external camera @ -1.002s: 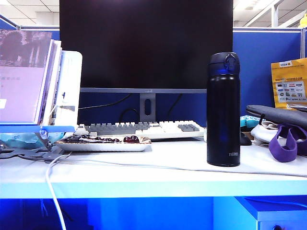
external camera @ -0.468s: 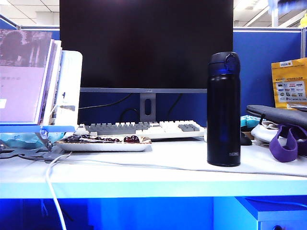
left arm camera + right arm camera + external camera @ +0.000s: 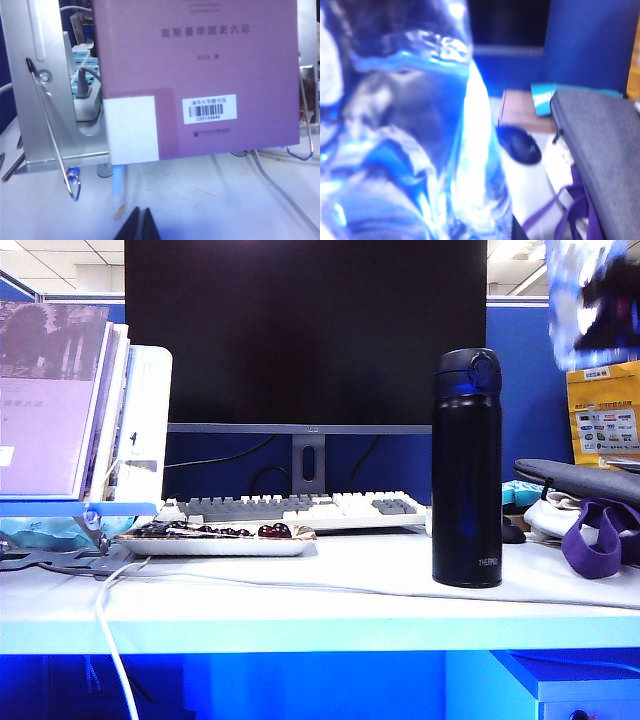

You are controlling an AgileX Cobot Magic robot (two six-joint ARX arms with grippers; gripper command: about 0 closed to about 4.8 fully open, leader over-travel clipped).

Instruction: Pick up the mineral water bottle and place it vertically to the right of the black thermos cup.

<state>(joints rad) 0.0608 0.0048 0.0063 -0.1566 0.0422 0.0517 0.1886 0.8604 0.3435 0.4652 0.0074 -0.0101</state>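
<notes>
Motion blur has newly appeared high above and right of the tall black thermos cup (image 3: 466,468): the right gripper (image 3: 600,300) arrives carrying the clear plastic mineral water bottle (image 3: 405,130), clamped, ready to lower. Left gripper (image 3: 140,227), pinched together, waits far left of the thermos.

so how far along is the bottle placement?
Pickup looks done: the mineral water bottle fills the right wrist view, held by the right gripper, blurred high right of the black thermos cup. Left gripper idles, shut, facing a book. Still left: standing it on the table.
</notes>
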